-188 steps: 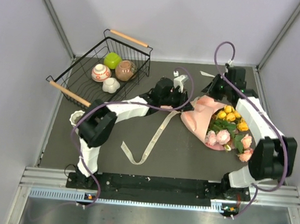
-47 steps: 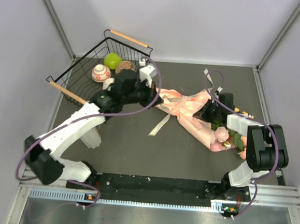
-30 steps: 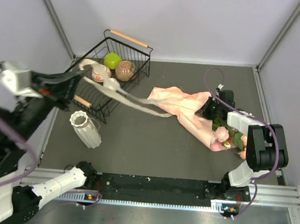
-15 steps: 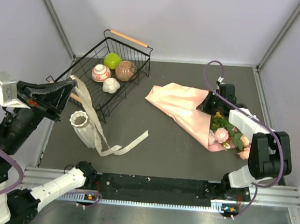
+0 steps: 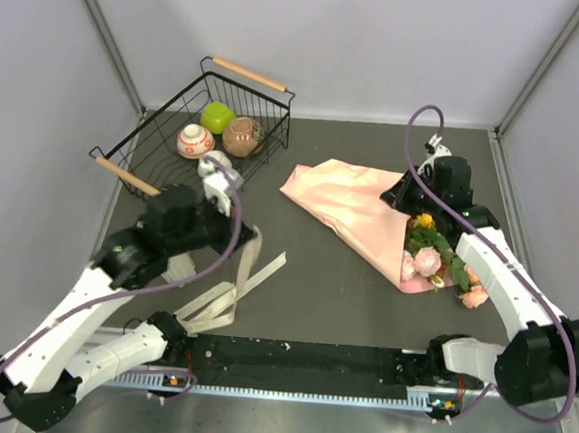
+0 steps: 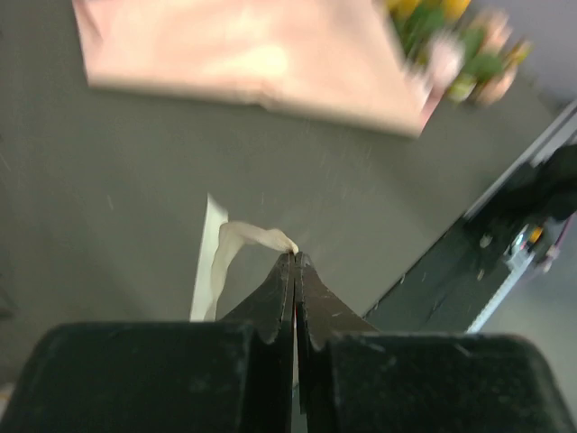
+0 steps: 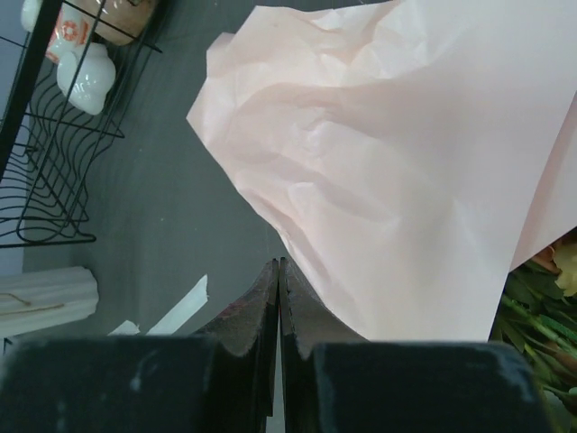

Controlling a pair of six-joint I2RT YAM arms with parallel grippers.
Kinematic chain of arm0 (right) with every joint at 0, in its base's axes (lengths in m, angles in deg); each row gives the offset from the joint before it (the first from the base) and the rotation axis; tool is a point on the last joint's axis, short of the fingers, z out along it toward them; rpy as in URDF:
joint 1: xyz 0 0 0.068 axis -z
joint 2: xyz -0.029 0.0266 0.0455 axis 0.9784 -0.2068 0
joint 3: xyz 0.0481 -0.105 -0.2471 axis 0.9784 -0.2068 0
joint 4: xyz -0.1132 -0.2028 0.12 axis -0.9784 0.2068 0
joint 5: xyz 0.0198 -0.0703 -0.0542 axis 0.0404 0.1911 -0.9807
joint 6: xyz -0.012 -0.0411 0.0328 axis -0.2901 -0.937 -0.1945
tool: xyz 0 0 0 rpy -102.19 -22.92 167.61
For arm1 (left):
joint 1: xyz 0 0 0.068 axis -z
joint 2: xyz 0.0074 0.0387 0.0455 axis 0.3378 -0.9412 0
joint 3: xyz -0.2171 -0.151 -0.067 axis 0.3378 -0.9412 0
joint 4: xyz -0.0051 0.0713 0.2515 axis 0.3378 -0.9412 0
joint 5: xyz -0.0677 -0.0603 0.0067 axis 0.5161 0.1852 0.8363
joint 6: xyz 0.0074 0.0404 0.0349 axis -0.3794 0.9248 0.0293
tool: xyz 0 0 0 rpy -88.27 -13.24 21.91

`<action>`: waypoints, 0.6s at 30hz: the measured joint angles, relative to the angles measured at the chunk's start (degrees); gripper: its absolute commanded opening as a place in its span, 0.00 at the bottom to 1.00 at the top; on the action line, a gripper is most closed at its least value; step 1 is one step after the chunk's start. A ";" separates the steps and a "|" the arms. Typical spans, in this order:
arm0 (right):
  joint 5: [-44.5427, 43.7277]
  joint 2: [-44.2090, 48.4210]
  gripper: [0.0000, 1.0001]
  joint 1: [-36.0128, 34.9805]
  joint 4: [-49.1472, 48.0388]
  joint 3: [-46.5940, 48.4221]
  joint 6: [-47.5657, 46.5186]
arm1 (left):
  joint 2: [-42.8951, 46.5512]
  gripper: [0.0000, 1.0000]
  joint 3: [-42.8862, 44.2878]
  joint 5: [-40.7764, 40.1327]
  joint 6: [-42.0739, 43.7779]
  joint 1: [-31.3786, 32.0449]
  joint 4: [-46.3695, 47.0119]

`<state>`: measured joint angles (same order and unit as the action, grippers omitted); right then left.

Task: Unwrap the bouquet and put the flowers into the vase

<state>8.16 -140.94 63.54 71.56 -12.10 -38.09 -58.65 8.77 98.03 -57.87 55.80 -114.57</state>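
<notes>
A strip of bare table (image 5: 325,279) is lying open down the middle, between the trailing ribbon (image 5: 232,284) and the pink wrapping paper (image 5: 343,203). The wire basket (image 5: 273,125) is blocking the far left corner, with the vase (image 7: 41,302) sitting just beside it, and the left arm (image 5: 114,273) is stretching across the near left. The paper and flowers (image 5: 429,260) are filling the right side beside the right arm (image 5: 496,268).

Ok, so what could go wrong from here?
1. The left gripper is shut on the ribbon, which trails near the vase; swinging that arm might snag and tip the vase.
2. The flowers lie on the loose wrapping paper; tugging the paper could scatter them.
</notes>
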 measured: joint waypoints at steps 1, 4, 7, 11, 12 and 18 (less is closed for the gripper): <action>-0.02 1.25 0.01 0.00 0.48 -0.07 0.00 | -1.03 0.00 -4.13 0.52 -0.94 0.00 0.31; -0.22 4.15 0.02 0.00 1.33 -0.52 -0.02 | -2.84 0.00 -15.23 1.60 -3.74 -0.02 1.90; -0.26 5.84 0.03 0.00 2.12 -1.75 -0.11 | -2.84 0.00 -22.34 2.14 -5.68 -0.02 4.50; -0.35 6.08 0.04 0.00 3.02 -3.80 -0.50 | -4.50 0.00 -25.88 1.51 -6.80 -0.02 8.02; -0.46 6.08 0.04 0.00 3.21 -4.17 -0.59 | -5.57 0.00 -26.12 1.51 -6.88 -0.02 8.68; -0.70 5.75 0.10 0.31 4.20 -4.26 -1.51 | -10.97 0.41 -26.18 0.96 -7.98 -0.02 11.56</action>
<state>7.46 -135.19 63.85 75.76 -16.37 -39.60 -69.62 -17.41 98.99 -65.84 55.77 -103.00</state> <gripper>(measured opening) 0.057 0.026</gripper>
